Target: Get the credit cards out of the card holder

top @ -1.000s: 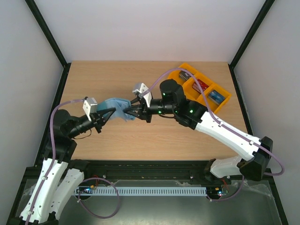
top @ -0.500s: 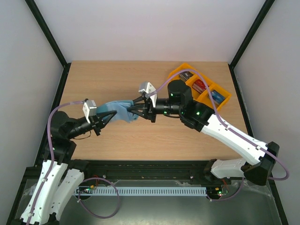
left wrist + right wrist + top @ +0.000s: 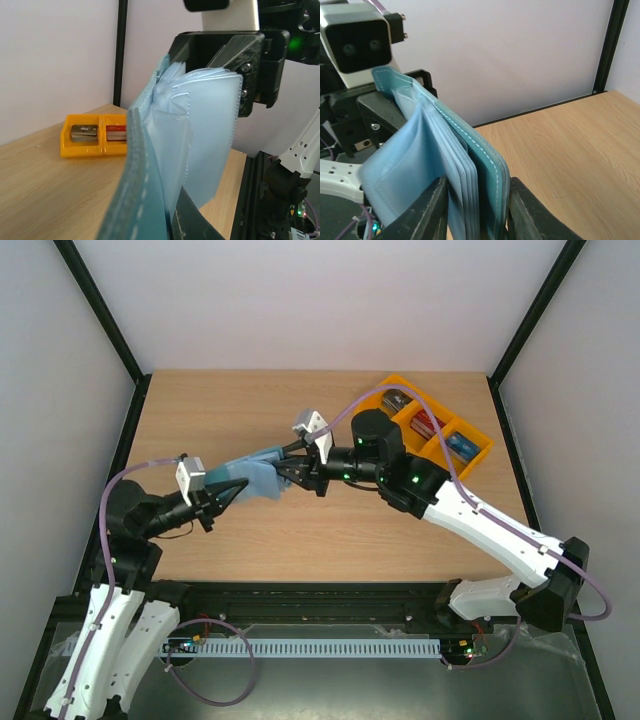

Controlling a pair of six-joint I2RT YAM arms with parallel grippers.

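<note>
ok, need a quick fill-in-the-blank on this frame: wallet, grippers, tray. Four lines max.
1. The card holder is gripped by ___ of the grippers, left gripper and right gripper.
2. The tray at the far right of the table is ___ in colour.
3. The tray has ___ compartments.
4. The card in its middle compartment is ___.

Missing words: both; orange; three; red.
</note>
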